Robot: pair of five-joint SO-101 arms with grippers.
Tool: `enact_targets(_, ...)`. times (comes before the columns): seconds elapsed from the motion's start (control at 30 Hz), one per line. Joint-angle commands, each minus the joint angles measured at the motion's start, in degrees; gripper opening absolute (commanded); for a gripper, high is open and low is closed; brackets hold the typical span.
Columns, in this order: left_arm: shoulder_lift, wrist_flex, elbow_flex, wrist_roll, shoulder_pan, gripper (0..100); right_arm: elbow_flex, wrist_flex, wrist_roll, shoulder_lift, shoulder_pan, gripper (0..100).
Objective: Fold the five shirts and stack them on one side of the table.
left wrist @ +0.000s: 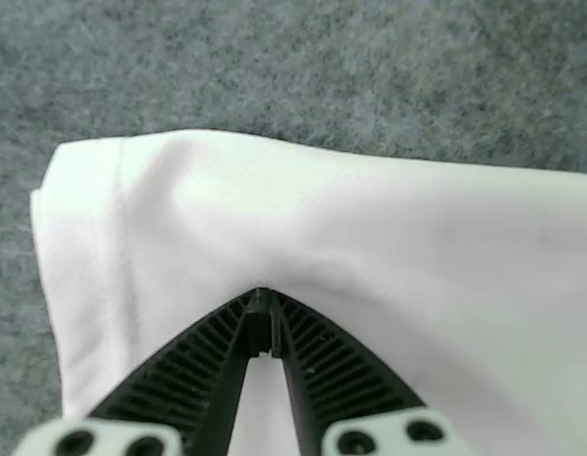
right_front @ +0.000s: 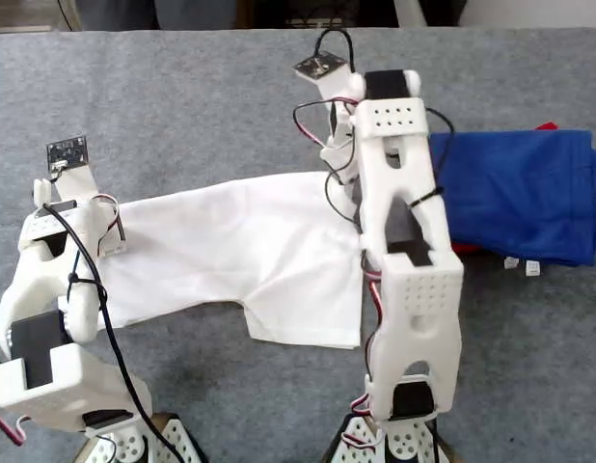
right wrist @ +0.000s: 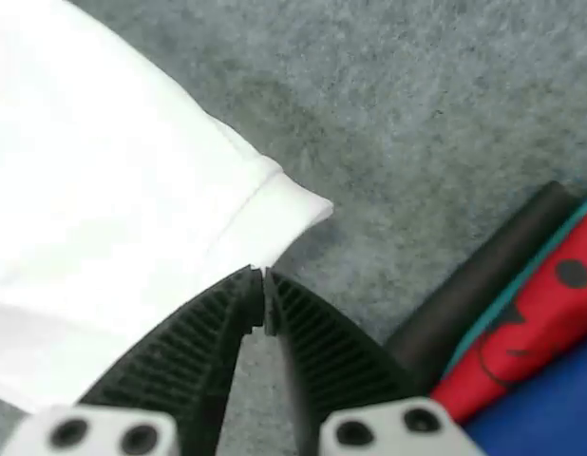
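The white shirt [right_front: 240, 251] lies spread mid-bench [right_front: 182, 96]. The left pincer [left wrist: 261, 309] is clamped on its fabric. The right pincer [right wrist: 263, 285] is closed at the hem's edge, and whether it has any bite on it cannot be told.

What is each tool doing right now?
Left tool: closed, pinching the white shirt.
Right tool: closed at the shirt's edge; a grip cannot be told.

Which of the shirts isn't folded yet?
The white shirt, spread flat in the middle. The blue shirt lies folded at the side, on top of a red shirt.
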State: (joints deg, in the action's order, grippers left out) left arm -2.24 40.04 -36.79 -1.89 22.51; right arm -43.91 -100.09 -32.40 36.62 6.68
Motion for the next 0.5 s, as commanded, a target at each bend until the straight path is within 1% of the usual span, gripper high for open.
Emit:
enact_targets(0.0,0.97,-1.76,-0.22,0.09,0.04,3,12.35,-1.23,-5.89,-14.64,3.52,1.4)
enact_targets(0.07,0.97,-1.67,-0.22,0.09,0.04,3,23.78,-0.35,-8.62,-22.99,5.10,1.5)
enact_targets(0.13,0.97,-1.58,-0.22,0.09,0.04,3,34.59,4.48,-9.58,-31.25,5.54,1.5)
enact_targets(0.2,0.97,-1.58,-0.22,0.09,0.04,3,43.82,13.01,-9.49,-38.29,3.52,1.5)
enact_targets(0.3,0.97,-1.58,-0.22,0.09,0.04,3,55.96,27.78,-9.41,-46.55,-1.76,1.5)
enact_targets(0.4,0.97,-1.58,-0.22,0.18,0.04,3,64.13,40.35,-9.32,-51.82,-5.98,1.5)
enact_targets(0.47,1.05,-1.58,-0.22,0.18,0.04,3,67.56,45.80,-9.32,-53.05,-6.24,1.5)
